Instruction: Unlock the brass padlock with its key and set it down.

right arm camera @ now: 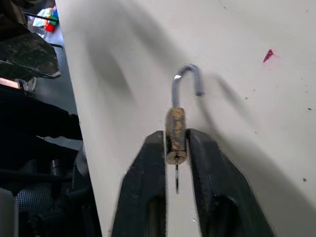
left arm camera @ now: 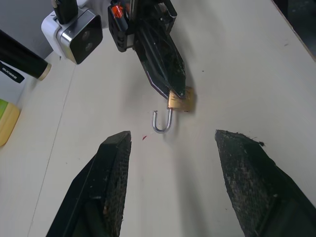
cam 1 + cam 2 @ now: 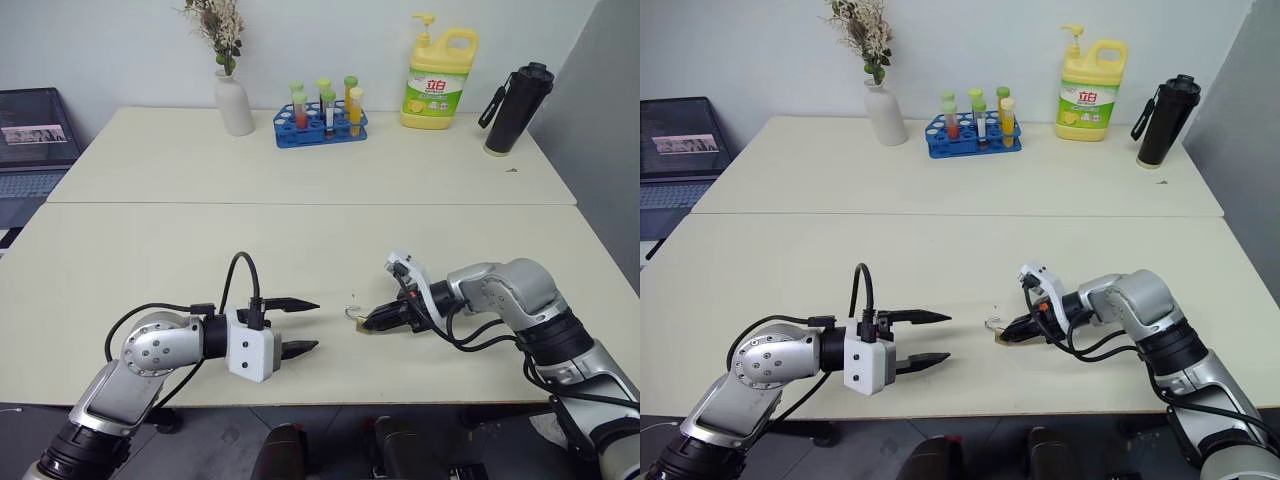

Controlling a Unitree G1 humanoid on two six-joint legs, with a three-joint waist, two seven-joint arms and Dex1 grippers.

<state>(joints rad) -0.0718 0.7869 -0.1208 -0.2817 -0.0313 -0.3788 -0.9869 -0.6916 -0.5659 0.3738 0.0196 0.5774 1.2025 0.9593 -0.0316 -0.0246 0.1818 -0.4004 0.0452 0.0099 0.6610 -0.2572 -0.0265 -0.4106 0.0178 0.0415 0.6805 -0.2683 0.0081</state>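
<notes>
The brass padlock [image 3: 362,326] lies on the cream table [image 3: 200,260] near its front edge, its silver shackle [image 2: 162,123] swung open with one end free. My right gripper [image 1: 176,143] is shut on the padlock's brass body [image 1: 175,136], one black finger against each side, its tips low at the table top. My left gripper [image 3: 317,325] hovers a short way to the left of the padlock, pointing at it, open and holding nothing. In the left wrist view the padlock [image 2: 180,100] sits beyond the left gripper's spread fingers [image 2: 114,168]. The key sticks out of the bottom of the padlock, between the right gripper's fingers.
At the back of the table stand a white vase with dried flowers [image 3: 234,100], a blue rack of test tubes [image 3: 322,125], a yellow detergent bottle [image 3: 440,80] and a black bottle [image 3: 517,108]. A laptop [image 3: 35,140] sits off the far left.
</notes>
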